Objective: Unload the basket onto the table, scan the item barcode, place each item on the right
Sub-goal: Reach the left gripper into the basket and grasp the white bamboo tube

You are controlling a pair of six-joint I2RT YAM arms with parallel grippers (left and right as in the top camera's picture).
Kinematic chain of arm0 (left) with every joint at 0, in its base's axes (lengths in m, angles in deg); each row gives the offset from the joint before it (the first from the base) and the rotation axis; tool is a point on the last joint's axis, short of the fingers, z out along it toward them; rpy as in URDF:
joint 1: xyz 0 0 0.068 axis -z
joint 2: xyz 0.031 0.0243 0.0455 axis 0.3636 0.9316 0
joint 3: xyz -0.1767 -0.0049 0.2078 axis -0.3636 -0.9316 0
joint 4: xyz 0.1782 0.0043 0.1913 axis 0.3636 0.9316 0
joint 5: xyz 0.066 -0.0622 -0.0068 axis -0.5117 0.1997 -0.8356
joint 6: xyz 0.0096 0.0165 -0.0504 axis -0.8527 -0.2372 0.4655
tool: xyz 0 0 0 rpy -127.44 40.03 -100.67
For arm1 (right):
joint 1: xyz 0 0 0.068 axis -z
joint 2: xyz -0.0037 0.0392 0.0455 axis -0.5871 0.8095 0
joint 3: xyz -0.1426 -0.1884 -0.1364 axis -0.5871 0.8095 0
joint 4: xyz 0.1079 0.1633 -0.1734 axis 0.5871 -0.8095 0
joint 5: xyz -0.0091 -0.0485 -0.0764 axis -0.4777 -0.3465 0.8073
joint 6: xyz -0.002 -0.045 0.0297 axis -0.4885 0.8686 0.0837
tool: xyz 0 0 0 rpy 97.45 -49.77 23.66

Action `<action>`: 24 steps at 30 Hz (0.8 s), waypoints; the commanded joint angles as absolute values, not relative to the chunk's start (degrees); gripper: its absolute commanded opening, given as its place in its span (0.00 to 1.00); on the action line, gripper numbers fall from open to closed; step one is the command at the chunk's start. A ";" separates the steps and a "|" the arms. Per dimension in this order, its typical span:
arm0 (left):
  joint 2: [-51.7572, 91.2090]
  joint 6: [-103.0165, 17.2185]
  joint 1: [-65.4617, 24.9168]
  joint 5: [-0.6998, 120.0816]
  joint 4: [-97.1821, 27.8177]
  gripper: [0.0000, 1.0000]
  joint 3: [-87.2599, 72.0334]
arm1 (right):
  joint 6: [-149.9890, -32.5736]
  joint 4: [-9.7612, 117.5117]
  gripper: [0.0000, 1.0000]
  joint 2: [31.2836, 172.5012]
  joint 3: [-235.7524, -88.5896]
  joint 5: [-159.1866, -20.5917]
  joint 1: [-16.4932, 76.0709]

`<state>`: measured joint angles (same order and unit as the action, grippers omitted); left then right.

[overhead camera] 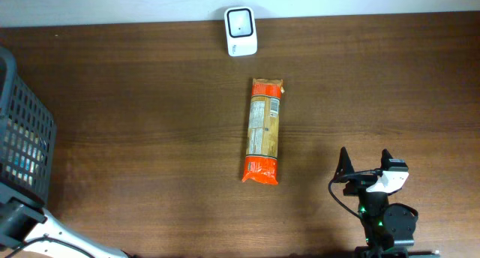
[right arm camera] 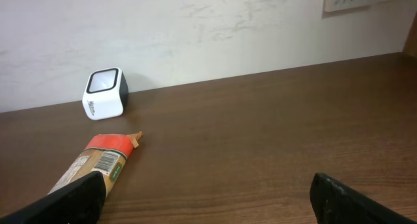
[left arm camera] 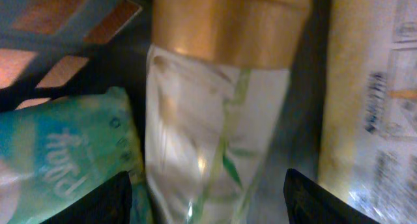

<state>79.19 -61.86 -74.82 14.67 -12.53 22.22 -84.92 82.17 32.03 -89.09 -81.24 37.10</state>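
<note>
- The basket (overhead camera: pixel 28 130) stands at the far left of the counter (overhead camera: pixel 150 100).
- Inside it, the left end effector (left arm camera: pixel 208 178) is spread wide. A clear bottle (left arm camera: pixel 208 120) with a gold cap lies between its fingers, and a teal pack (left arm camera: pixel 65 152) is just to its left.
- The white scanner (overhead camera: pixel 241 31) stands far ahead and left of the right end effector (overhead camera: pixel 365 160).
- The long packet (overhead camera: pixel 264 130) with orange ends lies flat, ahead and left of it, well apart.
- The right end effector is spread wide and holds nothing.
</note>
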 commanded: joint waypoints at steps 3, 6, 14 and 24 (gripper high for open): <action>83.23 -62.93 -75.67 12.59 -14.04 0.67 21.76 | -85.14 81.99 0.99 31.59 -88.61 -81.16 37.58; 83.43 -62.89 -75.67 12.81 -14.13 0.41 21.72 | -85.14 81.99 0.99 31.59 -88.61 -81.16 37.58; 82.42 -62.89 -75.67 16.90 -11.33 0.00 22.64 | -85.14 81.99 0.99 31.59 -88.61 -81.16 37.58; 65.20 -62.19 -75.60 31.85 -8.64 0.00 32.58 | -85.14 81.99 0.99 31.59 -88.61 -81.16 37.58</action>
